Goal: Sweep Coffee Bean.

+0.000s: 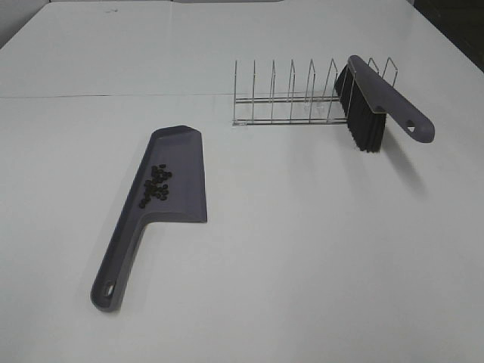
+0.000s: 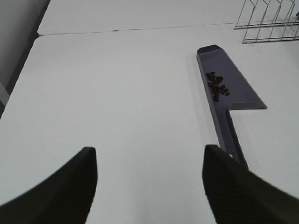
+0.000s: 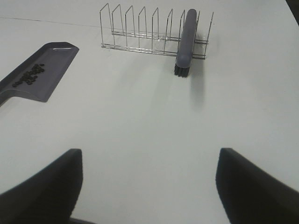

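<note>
From the high exterior view, a white worktop (image 1: 302, 265) carries a flat grey plastic dustpan (image 1: 181, 162) with a long handle that ends in a hanging hole toward the near edge. The coffee bean (image 1: 155, 185), a small cluster of tiny dark roundish beans, lies inside the pan, on its handle-side half close to the raised left wall. Well apart from it, farther back and to the right, stands a thin silver wire rack (image 1: 291, 94) with a row of upright dividers. A grey-handled brush with black bristles (image 1: 374, 98) leans in the rack's right end, bristles hanging down at the rack's front, handle sloping toward the right. Neither arm shows in this view.

In the left wrist view, the left tool (image 2: 149, 184) shows as two dark fingers (image 2: 70, 186) spread apart with only bare worktop between them; it holds nothing. Beyond it the dustpan (image 2: 233, 88) lies with its handle pointing back toward the camera, the beans (image 2: 217, 85) clustered in the pan. A corner of the wire rack (image 2: 268, 21) shows past the pan.

In the right wrist view, the right tool (image 3: 149, 186) stands wide open, its two dark fingers (image 3: 254, 186) far apart and empty above the worktop. Ahead stands the rack (image 3: 140, 30) with the brush (image 3: 186, 39) lodged near one end, handle on top and bristles toward the worktop. The dustpan (image 3: 51, 70) lies off to the side, the beans (image 3: 29, 75) in it.
</note>
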Action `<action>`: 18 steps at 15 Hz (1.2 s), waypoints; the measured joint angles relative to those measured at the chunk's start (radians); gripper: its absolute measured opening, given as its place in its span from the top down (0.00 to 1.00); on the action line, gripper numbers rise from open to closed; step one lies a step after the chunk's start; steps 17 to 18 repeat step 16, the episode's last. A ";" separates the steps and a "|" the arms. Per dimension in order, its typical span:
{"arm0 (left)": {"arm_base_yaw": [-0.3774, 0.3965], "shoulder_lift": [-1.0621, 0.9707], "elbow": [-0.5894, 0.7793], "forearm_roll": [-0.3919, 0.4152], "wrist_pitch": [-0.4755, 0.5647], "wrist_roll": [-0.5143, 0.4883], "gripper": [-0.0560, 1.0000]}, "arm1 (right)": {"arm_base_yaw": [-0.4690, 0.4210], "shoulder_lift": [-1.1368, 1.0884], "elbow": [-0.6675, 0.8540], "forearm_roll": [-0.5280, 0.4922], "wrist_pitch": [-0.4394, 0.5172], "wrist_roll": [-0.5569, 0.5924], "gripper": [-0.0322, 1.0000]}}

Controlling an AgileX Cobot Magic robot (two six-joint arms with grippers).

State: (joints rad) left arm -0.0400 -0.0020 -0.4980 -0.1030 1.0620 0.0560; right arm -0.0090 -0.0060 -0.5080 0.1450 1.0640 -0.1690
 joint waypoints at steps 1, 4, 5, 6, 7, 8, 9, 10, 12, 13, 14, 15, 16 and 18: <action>0.000 0.000 0.000 0.000 0.000 0.000 0.38 | 0.000 0.000 0.000 0.000 0.000 0.000 0.32; 0.000 0.000 0.000 0.000 0.000 0.000 0.38 | 0.000 0.000 0.000 0.000 0.000 0.000 0.32; 0.000 0.000 0.000 0.000 0.000 0.000 0.38 | 0.000 0.000 0.000 0.000 0.000 0.000 0.32; 0.000 0.000 0.000 0.000 0.000 0.000 0.38 | 0.000 0.000 0.000 0.000 0.000 0.000 0.32; 0.000 0.000 0.000 0.000 0.000 0.000 0.38 | 0.000 0.000 0.000 0.000 0.000 0.000 0.32; 0.000 0.000 0.000 0.000 0.000 0.000 0.38 | 0.000 0.000 0.000 0.000 0.000 0.000 0.32; 0.000 0.000 0.000 0.000 0.000 0.000 0.38 | 0.000 0.000 0.000 0.000 0.000 0.000 0.32; 0.000 0.000 0.000 0.000 0.000 0.000 0.38 | 0.000 0.000 0.000 0.000 0.000 0.000 0.32; 0.000 0.000 0.000 0.000 0.000 0.000 0.38 | 0.000 0.000 0.000 0.000 0.000 0.000 0.32; 0.000 0.000 0.000 0.000 0.000 0.000 0.38 | 0.000 0.000 0.000 0.000 0.000 0.000 0.32; 0.000 0.000 0.000 0.000 0.000 0.000 0.38 | 0.000 0.000 0.000 0.000 0.000 0.000 0.32; 0.000 0.000 0.000 0.000 0.000 0.000 0.38 | 0.000 0.000 0.000 0.001 0.000 0.000 0.32; 0.000 0.000 0.000 0.000 0.000 0.000 0.38 | 0.000 0.000 0.000 0.001 0.000 0.000 0.32; 0.000 0.000 0.000 0.000 0.000 0.000 0.38 | 0.000 0.000 0.000 0.001 0.000 0.000 0.32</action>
